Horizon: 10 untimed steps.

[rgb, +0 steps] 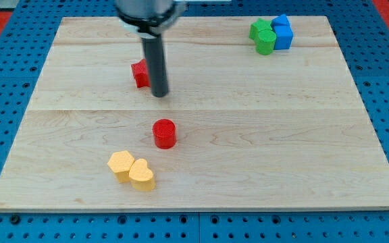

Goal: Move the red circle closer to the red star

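The red circle (164, 133) is a short red cylinder near the board's middle, a little toward the view's bottom. The red star (140, 73) lies above it toward the view's top left, partly hidden behind my rod. My tip (159, 94) rests on the board just to the right of the red star and above the red circle, apart from the circle. Whether the tip touches the star cannot be told.
A yellow block (121, 164) and a yellow heart (142, 175) sit together at the view's bottom left of the circle. Two green blocks (263, 36) and two blue blocks (283, 32) cluster at the view's top right. The wooden board (282, 135) lies on a blue pegboard.
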Available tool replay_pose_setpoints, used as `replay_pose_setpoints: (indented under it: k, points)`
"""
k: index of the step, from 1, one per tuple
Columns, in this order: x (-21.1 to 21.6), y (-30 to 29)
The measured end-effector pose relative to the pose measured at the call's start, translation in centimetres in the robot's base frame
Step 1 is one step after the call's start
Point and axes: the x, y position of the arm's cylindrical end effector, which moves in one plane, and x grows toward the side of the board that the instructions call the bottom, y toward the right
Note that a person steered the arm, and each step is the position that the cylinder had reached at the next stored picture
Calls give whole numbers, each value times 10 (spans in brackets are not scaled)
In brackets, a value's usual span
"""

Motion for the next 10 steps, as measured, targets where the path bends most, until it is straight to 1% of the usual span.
replay_pose_setpoints:
  k: [1,2,3,4,6,8,10]
  points:
    - [22,46]
    - [88,47]
    - [142,35]
    - [139,1]
    - [121,-16]
    - [85,-8]
    - [77,14]
